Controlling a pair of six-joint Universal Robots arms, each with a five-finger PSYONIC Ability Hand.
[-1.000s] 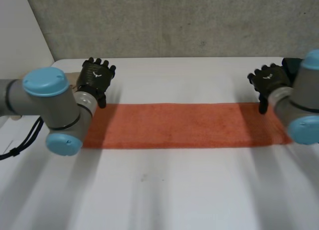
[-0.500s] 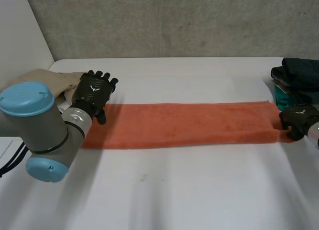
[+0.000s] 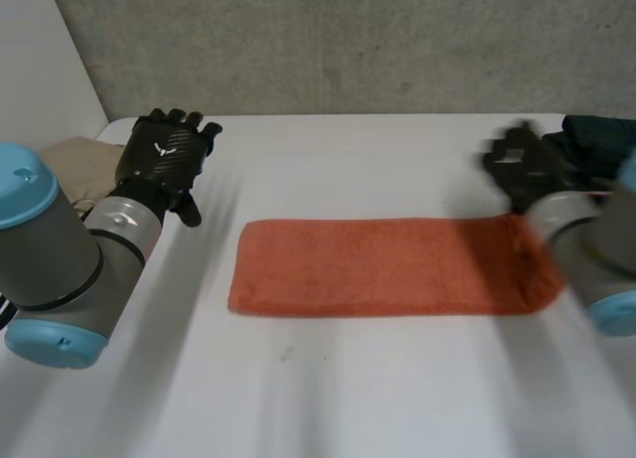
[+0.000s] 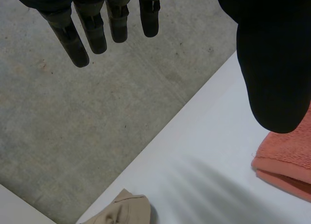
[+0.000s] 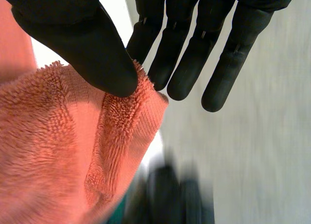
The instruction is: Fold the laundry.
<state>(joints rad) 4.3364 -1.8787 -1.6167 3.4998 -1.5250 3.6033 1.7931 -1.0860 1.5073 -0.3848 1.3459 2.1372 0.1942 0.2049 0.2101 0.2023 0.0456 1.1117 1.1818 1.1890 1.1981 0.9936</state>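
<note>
**One corner pinched: right robot hand [image 3: 519, 168] grips orange towel [image 3: 378, 267] on white worktop [image 3: 348, 398]**

The orange towel lies as a long band across the middle of the frame in the head view. Its left end is flat on the worktop. Its right end is raised toward the right robot hand at the right of the frame. The right wrist view shows the grip: the thumb [image 5: 77, 37] presses a corner of the terry cloth against straight fingers [image 5: 187, 63] behind it, so the corner is pinched between them.

The left robot hand [image 3: 164, 158] hovers at the upper left of the frame, apart from the towel. Its fingers are straight and spread, and it holds nothing. In its own wrist view the towel's end lies beside the thumb, and two layers of cloth show at that end.

A beige cloth [image 3: 72, 160] lies crumpled at the far left edge of the worktop, just beside the left arm [image 3: 70, 269]. A pile of dark clothes [image 3: 601, 138] sits at the upper right, behind the right robot hand and the right arm [image 3: 586, 254]. A grey concrete wall [image 3: 348, 41] runs along the top of the frame behind the worktop.
</note>
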